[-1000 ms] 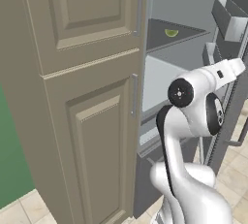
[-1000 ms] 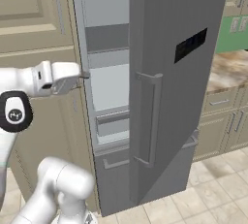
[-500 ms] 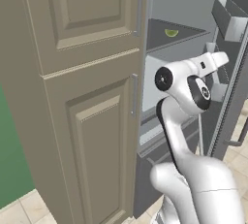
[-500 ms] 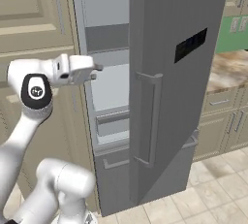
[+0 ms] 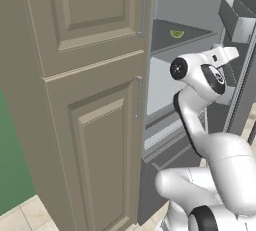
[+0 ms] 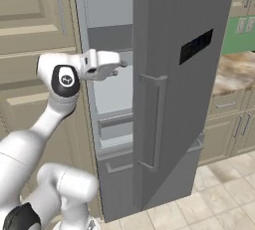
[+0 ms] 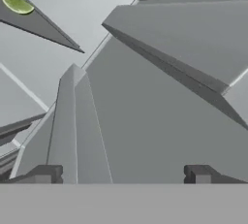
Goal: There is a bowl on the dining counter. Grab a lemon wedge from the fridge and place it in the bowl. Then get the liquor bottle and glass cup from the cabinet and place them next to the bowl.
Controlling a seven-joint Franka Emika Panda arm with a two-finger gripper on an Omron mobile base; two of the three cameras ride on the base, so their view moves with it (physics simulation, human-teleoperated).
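Fridge [image 6: 184,74] stands open, its door edge at frame centre of the right base view; the beige cupboard [image 5: 75,100] bounds the opening on the left. Gripper [image 7: 121,173] sits low in the hand view with fingers spread wide and nothing between them, facing the door bins. Lemon wedge [image 5: 176,34] lies on an upper shelf [image 5: 175,37], up and left of the gripper, well apart.

A tall beige panelled cupboard [image 5: 85,100] with a slim vertical bar handle [image 5: 138,97] stands just left of the open appliance. Beside it a green wall [image 5: 12,175] meets pale floor tiles [image 6: 219,199]. Beige base cabinets [image 6: 231,124] carry a mottled stone top [image 6: 236,69].
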